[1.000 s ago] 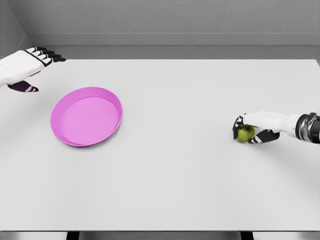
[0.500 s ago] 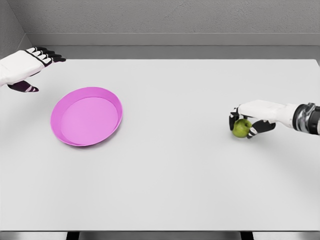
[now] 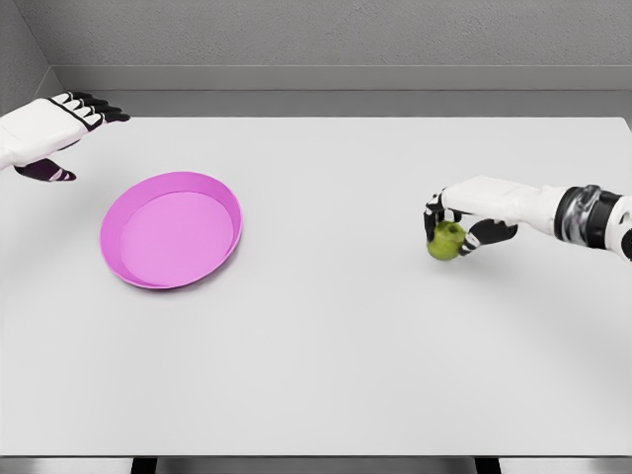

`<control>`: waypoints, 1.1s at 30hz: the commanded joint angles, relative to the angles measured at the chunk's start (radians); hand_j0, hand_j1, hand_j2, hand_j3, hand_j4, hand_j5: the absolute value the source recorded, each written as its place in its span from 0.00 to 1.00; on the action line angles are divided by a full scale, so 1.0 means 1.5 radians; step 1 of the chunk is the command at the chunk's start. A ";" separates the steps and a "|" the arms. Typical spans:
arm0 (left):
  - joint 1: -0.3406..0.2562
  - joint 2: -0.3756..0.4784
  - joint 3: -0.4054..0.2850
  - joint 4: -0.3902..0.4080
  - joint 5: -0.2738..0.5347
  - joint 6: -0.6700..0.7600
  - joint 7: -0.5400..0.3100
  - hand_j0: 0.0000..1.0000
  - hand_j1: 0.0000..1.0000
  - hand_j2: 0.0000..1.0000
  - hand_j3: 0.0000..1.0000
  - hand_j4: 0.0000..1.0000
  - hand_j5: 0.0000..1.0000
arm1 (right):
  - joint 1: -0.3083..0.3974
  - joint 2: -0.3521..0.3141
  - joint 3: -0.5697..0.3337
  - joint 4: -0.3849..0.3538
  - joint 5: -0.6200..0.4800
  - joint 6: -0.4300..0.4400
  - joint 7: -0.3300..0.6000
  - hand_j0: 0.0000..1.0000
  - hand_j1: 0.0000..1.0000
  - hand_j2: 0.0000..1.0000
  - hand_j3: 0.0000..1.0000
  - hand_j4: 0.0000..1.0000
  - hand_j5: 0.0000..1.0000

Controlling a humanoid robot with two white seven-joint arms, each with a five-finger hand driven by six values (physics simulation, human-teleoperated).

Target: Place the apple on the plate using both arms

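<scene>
Smooth white table (image 3: 326, 355) before a grey rough wall (image 3: 326, 35), round pink plate (image 3: 126, 265) with raised rim, right hand (image 3: 472, 217) grasping small green apple (image 3: 445, 241) — well right of the plate, left hand (image 3: 44, 128) relaxed, fingers spread — beyond the plate's left.

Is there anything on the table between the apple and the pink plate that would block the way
Nothing visible does. The right robot hand holds the apple at the right side of the table, and the stretch of tabletop between it and the plate on the left is bare. The left robot hand sits beyond the plate, off that line.
</scene>
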 commanded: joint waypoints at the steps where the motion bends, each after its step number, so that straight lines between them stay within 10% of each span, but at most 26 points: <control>1: -0.001 0.001 0.001 0.000 0.004 0.000 0.000 1.00 1.00 1.00 1.00 1.00 1.00 | -0.001 0.019 0.000 0.000 -0.002 0.000 -0.001 0.36 0.36 0.36 0.36 0.36 0.36; 19: -0.002 0.001 0.001 0.002 0.003 0.000 0.000 1.00 1.00 1.00 1.00 1.00 1.00 | -0.028 0.090 0.007 0.000 -0.003 -0.052 -0.001 0.37 0.37 0.37 0.37 0.37 0.37; 20: -0.001 0.001 0.001 0.002 0.003 0.000 0.000 1.00 1.00 1.00 1.00 1.00 1.00 | -0.028 0.086 0.005 0.000 -0.003 -0.052 -0.001 0.42 0.42 0.42 0.42 0.42 0.42; 22: -0.001 0.001 0.001 0.002 0.003 0.000 0.000 1.00 1.00 1.00 1.00 1.00 1.00 | -0.029 0.076 -0.007 0.000 -0.004 -0.043 -0.001 0.92 0.92 0.92 0.92 0.92 0.92; 23: -0.001 0.001 0.001 0.002 0.003 0.000 0.000 1.00 1.00 1.00 1.00 1.00 1.00 | -0.025 0.051 -0.037 0.001 -0.005 -0.043 -0.001 1.00 1.00 1.00 1.00 1.00 1.00; 33: -0.001 -0.002 0.001 -0.002 -0.003 0.000 0.000 1.00 1.00 1.00 1.00 1.00 1.00 | 0.072 -0.071 -0.244 0.023 -0.008 -0.083 -0.001 1.00 1.00 1.00 1.00 1.00 1.00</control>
